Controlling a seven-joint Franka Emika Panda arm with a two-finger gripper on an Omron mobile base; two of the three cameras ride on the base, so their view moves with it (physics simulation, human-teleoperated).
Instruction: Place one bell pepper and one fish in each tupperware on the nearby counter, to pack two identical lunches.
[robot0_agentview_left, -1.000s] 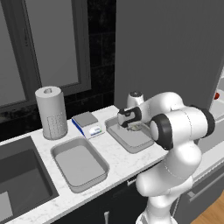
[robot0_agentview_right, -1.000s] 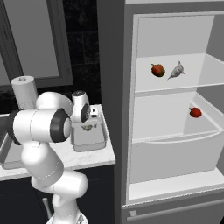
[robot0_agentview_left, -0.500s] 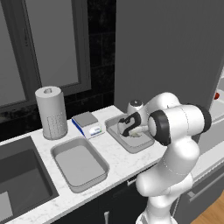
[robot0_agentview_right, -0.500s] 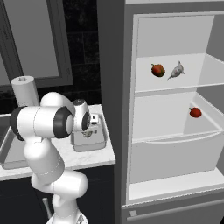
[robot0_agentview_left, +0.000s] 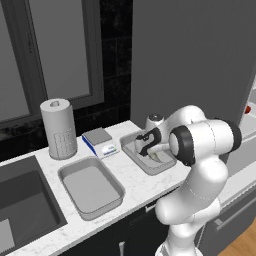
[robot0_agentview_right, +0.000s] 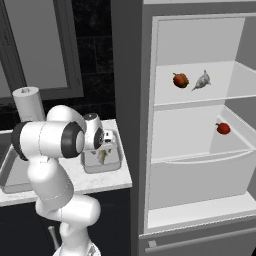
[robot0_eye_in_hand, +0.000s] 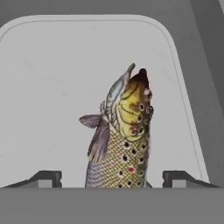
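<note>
Lowered since a second ago, arm bends over tupperware (robot0_agentview_left: 131, 150), jaws spread apart either side of fish (robot0_eye_in_hand: 124, 144).

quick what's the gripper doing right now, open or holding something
Gripper: open, fingertips spread clear either side of the fish, which lies in the tupperware; not gripping it.

A grey paper towel roll (robot0_agentview_left: 59, 128) stands upright at left centre of the left base view, with a small white and blue kitchen scale (robot0_agentview_left: 100, 142) just to its right. A dark sink (robot0_agentview_left: 22, 205) fills the lower left corner. A large window (robot0_agentview_left: 47, 55) with a grey frame takes up the upper left.
</note>
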